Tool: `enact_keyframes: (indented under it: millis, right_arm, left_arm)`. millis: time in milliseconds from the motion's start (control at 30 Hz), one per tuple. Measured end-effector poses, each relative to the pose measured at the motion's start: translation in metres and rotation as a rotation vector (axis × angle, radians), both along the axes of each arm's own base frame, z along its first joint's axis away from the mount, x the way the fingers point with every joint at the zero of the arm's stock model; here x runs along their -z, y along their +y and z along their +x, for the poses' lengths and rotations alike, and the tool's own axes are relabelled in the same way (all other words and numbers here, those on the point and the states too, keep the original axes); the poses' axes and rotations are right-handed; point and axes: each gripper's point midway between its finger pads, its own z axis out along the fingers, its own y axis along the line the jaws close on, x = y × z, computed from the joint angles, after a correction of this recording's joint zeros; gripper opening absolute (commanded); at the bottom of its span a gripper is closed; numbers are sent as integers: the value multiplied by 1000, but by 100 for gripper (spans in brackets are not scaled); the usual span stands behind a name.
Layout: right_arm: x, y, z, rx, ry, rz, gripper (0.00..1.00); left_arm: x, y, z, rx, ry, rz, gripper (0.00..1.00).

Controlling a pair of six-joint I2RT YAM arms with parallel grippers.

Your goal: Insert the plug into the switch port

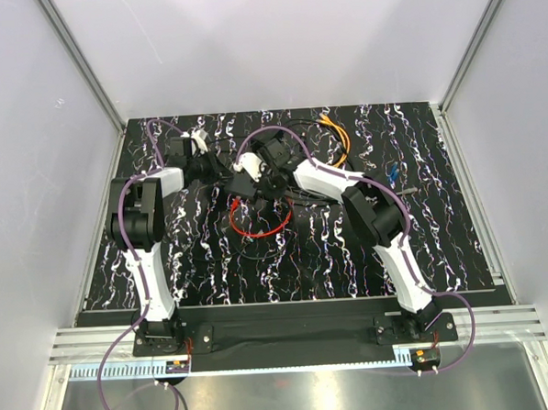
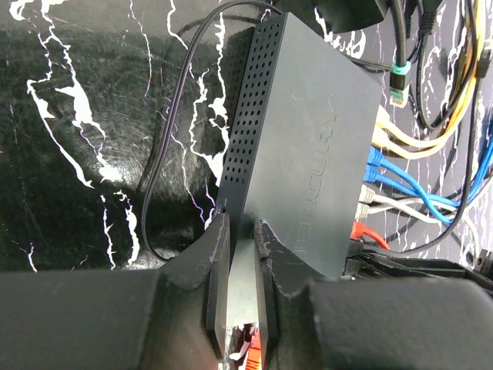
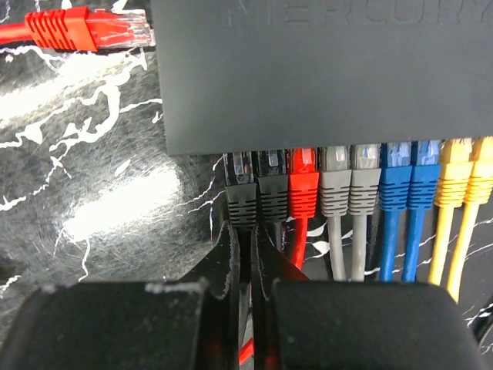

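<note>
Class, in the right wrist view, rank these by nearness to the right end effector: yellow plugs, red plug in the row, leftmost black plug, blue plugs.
1. leftmost black plug, directly ahead of the right end effector.
2. red plug, just right.
3. blue plugs, farther right.
4. yellow plugs, at the switch's far right.

The table (image 1: 459,237) was topped with a black surface veined in white, and light glared off it in a pale patch (image 3: 115,208) seen from the right wrist. Plain white walls (image 1: 275,40) closed it in at the back and on both sides, joined at the far corners by aluminium posts (image 1: 79,61). Along the near edge ran a ribbed aluminium rail (image 1: 501,323), with a dull metal sheet (image 1: 302,396) beyond it.
</note>
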Motion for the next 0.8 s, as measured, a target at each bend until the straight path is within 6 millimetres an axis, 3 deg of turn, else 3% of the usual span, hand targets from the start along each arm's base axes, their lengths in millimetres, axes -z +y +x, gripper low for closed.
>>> enact_keyframes:
  millis: [800]
  right_arm:
    - [1,2,4,91,57,11,0]
  left_arm:
    - [1,-8,4,-98,-93,-23,0]
